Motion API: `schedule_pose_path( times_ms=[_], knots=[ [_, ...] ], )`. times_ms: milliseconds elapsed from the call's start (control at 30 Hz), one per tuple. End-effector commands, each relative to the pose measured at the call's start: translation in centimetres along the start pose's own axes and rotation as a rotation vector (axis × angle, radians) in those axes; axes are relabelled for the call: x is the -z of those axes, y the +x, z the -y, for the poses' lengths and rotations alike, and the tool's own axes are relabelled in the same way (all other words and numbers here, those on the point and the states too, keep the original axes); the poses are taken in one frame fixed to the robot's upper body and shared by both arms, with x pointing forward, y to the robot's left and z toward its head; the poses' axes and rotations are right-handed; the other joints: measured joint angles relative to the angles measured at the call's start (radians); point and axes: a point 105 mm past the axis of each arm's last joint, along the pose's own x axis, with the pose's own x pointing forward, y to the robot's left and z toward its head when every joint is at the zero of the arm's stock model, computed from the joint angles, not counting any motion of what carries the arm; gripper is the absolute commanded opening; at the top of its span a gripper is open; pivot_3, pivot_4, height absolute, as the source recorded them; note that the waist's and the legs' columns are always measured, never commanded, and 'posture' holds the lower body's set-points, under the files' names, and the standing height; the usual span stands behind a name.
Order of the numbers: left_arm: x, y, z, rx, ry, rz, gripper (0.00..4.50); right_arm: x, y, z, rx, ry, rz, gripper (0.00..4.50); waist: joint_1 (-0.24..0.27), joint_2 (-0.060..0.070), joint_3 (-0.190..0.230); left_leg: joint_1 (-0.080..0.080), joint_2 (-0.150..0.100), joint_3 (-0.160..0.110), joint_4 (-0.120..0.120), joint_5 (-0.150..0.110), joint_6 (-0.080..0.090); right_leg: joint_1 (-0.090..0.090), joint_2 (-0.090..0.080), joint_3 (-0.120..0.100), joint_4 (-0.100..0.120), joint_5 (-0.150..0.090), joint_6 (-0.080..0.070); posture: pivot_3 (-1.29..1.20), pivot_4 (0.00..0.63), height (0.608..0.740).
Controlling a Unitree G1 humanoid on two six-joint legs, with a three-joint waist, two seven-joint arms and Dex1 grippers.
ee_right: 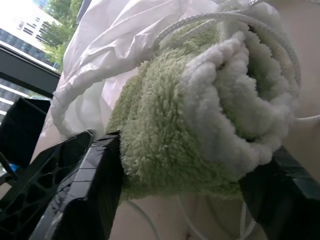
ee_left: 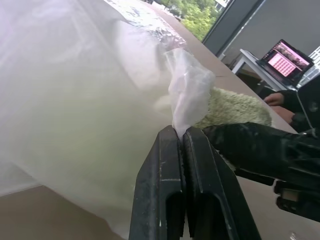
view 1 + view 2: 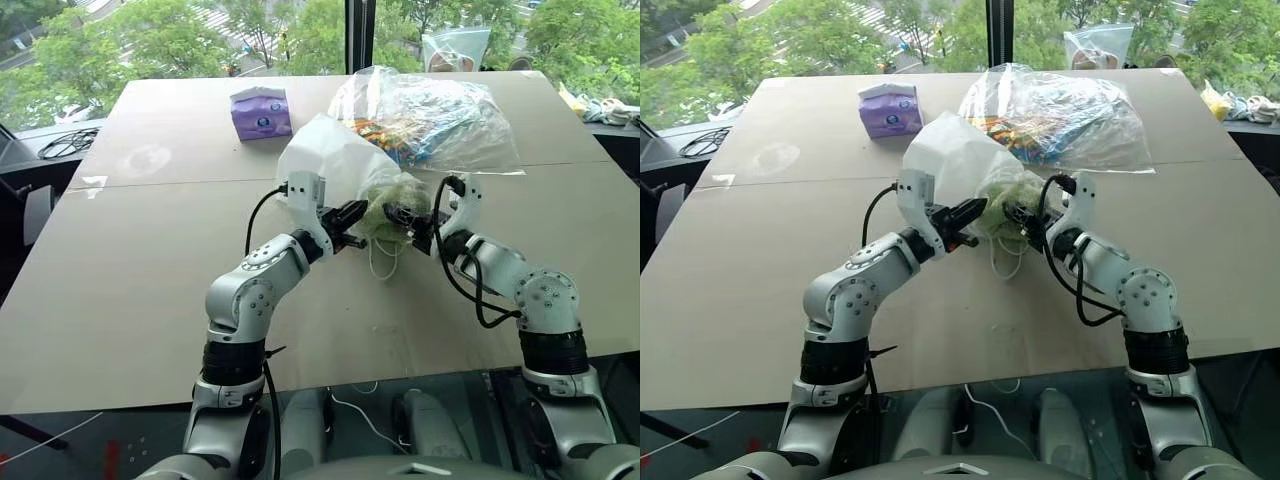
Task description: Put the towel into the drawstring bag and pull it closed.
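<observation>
Left gripper (image 3: pixel 350 213) has its two fingers pressed together on a pinch of the drawstring bag (image 3: pixel 325 160) at its mouth, holding the thin white cloth up above the table (image 3: pixel 150 290). Facing it, the right gripper (image 1: pixel 180 195) has its jaws spread around the towel (image 1: pixel 200 110), a pale green roll held at the bag's opening and not yet fully inside. Both look light and limp: the terry should compress and grip well, while the thin fabric could slip or bunch, so the hem by the cords (image 3: pixel 383 262) seems the best hold. Those cords loop around the towel and might snag. Just behind lies a clear plastic bag of colourful items (image 3: pixel 430 115), close enough to brush; a purple tissue pack (image 3: pixel 261 112) sits well apart.
</observation>
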Motion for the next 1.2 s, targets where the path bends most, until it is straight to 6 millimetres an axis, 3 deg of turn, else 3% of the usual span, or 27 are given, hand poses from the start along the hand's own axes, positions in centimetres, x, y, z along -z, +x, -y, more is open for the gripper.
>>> schedule_pose_path(
  times_ms=[33,133,300,433,600,700,767,900,1033,1200],
  knots=[
    [-1.1,-0.2,3.0,0.14,0.025,0.033,0.0,-0.7,0.5,-1.6,-0.066,-0.037,0.051,1.61,0.0,0.0,0.0,0.0,0.0,0.0,0.0,0.0,0.0,0.0,0.0,0.0,0.0,0.0,0.0,0.0,0.15,0.74],
    [-1.1,-0.7,4.6,0.234,0.022,0.016,0.0,-0.3,1.1,-3.1,-0.141,-0.046,0.039,0.06,0.0,0.0,0.0,0.0,0.0,0.0,0.0,0.0,0.0,0.0,0.0,0.0,0.0,0.0,0.0,0.0,0.15,0.74],
    [-1.0,-2.2,7.1,0.405,0.016,-0.034,0.0,-0.5,0.8,-7.8,-0.427,0.123,0.021,0.06,-0.001,0.0,0.0,0.0,0.001,0.0,0.0,0.0,0.0,0.0,0.001,0.0,0.001,0.0,0.0,0.0,0.15,0.74],
    [-1.3,-2.8,7.2,0.441,-0.008,-0.037,0.0,-0.1,-0.2,-9.5,-0.579,0.218,-0.037,0.06,0.004,0.0,0.0,0.0,0.0,-0.001,0.0,0.0,0.0,0.0,0.0,-0.001,0.0,0.0,0.0,0.0,0.15,0.74],
    [-1.7,-2.9,7.3,0.446,-0.011,-0.022,0.0,-1.3,2.0,-7.6,-0.417,0.354,0.074,0.06,-0.003,0.0,0.0,0.001,0.0,-0.001,0.0,0.0,0.0,0.001,0.0,-0.001,0.001,0.0,0.0,0.0,0.15,0.74],
    [-3.0,-2.0,4.8,0.301,0.017,0.053,0.0,-3.3,2.0,-5.9,-0.33,0.48,0.221,0.06,0.0,0.0,0.0,0.001,0.0,-0.001,0.0,0.0,0.0,0.0,0.001,-0.001,0.001,0.0,0.0,0.0,0.15,0.74],
    [-3.8,-1.6,2.8,0.194,0.052,0.085,0.0,-2.8,1.4,-5.6,-0.319,0.36,0.202,0.06,0.003,0.0,0.0,0.0,0.0,-0.001,0.0,0.0,0.0,0.001,0.0,-0.001,0.0,0.0,0.0,0.0,0.15,0.74],
    [-4.7,-1.3,0.8,0.098,0.092,0.116,0.0,-0.6,0.0,-5.6,-0.341,0.114,0.094,1.52,0.002,0.0,0.0,0.0,-0.001,0.0,0.0,0.0,0.0,0.001,-0.001,-0.001,0.0,0.0,0.0,0.0,0.15,0.74],
    [-5.3,-1.3,0.0,0.075,0.103,0.141,0.0,-0.5,-1.3,-4.4,-0.314,-0.052,0.056,3.5,-0.002,0.0,0.0,0.0,0.0,0.0,0.0,0.0,0.0,0.0,0.0,0.0,0.0,0.0,0.0,0.0,0.15,0.74],
    [-5.3,-1.1,-0.4,0.066,0.112,0.141,0.0,-1.0,-3.3,-3.6,-0.364,-0.229,0.021,3.5,0.001,0.0,0.0,0.0,0.0,0.0,0.0,0.0,0.0,0.0,0.0,0.0,0.0,0.0,0.0,0.0,0.15,0.74]
  ],
)
